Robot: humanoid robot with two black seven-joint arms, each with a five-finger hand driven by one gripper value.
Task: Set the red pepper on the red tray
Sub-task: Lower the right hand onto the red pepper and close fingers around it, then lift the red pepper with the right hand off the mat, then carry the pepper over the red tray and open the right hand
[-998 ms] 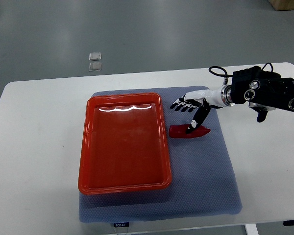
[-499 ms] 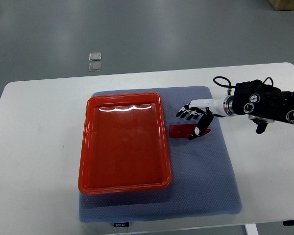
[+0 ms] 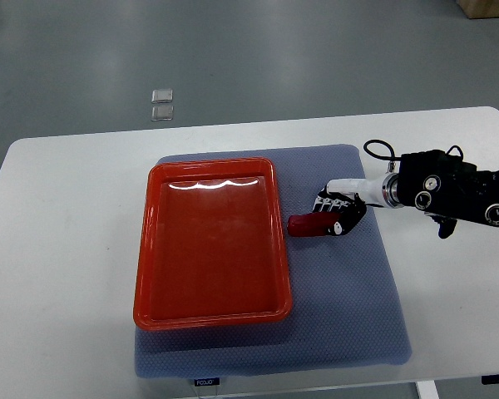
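A red pepper [image 3: 304, 224] lies on the blue-grey mat [image 3: 349, 299], just right of the red tray [image 3: 209, 242], which is empty. My right hand [image 3: 336, 214] comes in from the right edge and its black fingers are curled around the pepper's right end, which they hide. The pepper still rests on the mat. The left arm does not show.
The mat and tray sit on a white table [image 3: 58, 249]. Two small clear squares [image 3: 161, 104] lie on the floor beyond the table's far edge. The right forearm's black housing [image 3: 453, 187] lies over the table's right side.
My right hand has dropped onto the pepper and its fingers have gone from spread to curled around the pepper's right end. The forearm has moved toward the table's near edge. The pepper has not moved.
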